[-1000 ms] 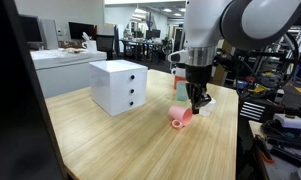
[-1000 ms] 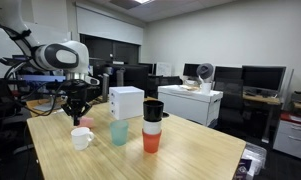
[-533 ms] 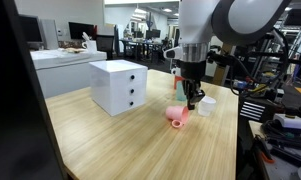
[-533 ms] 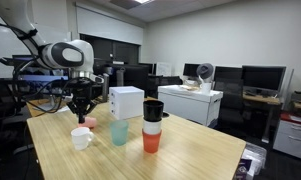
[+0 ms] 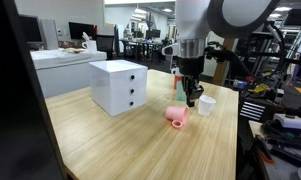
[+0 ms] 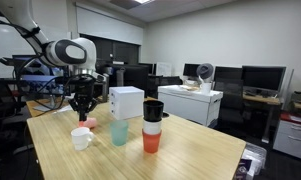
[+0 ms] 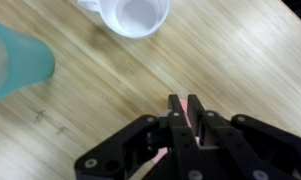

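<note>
My gripper hangs low over the wooden table. Its fingers are opening at a thin pink edge in the wrist view. This edge belongs to the pink cup, which lies tilted on its side at the fingertips. The cup also shows under the gripper in an exterior view. A white cup stands right beside the gripper and shows in the wrist view. A teal cup stands close by.
A white drawer box stands on the table, also visible in the opposite exterior view. A teal cup and a black cup stacked on a white and an orange one stand mid-table. Desks, monitors and chairs surround the table.
The gripper has shifted slightly sideways toward the white box, and the pink cup has moved a little with it.
</note>
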Available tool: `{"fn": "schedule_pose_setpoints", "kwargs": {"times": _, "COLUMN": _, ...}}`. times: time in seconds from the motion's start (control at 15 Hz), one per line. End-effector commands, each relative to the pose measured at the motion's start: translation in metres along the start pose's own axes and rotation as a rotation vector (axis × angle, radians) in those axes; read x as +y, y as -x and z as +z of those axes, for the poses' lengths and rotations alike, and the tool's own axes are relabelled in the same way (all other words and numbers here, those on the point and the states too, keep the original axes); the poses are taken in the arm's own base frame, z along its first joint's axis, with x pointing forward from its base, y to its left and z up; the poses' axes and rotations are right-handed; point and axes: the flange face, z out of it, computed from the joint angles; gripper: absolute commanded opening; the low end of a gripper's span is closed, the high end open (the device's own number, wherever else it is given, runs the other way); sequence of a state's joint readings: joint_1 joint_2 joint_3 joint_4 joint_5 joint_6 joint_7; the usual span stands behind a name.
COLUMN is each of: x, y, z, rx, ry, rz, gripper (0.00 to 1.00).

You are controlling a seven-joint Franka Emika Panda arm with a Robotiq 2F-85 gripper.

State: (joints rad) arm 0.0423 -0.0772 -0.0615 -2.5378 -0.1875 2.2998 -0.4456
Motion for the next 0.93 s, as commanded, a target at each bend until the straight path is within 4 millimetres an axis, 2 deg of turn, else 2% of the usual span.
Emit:
{"fn": "schedule_pose_setpoints", "kwargs": {"times": 0.0, "x": -0.001, "y": 0.001, "z": -0.005, "rx": 0.002, "ry": -0.022, "rz": -0.016, "gripper": 0.45}}
{"fn": "schedule_pose_setpoints", "kwargs": {"times": 0.53, "x": -0.016, "y": 0.003, "z": 0.005, "rx": 0.047, "ry": -0.018, "rz": -0.090, "gripper": 0.98}}
{"fn": "schedule_pose_setpoints", "kwargs": {"times": 0.87, "x": -0.017, "y": 0.002, "z": 0.013, "rx": 0.100, "ry": 0.013, "rz": -0.125, "gripper": 1.00}}
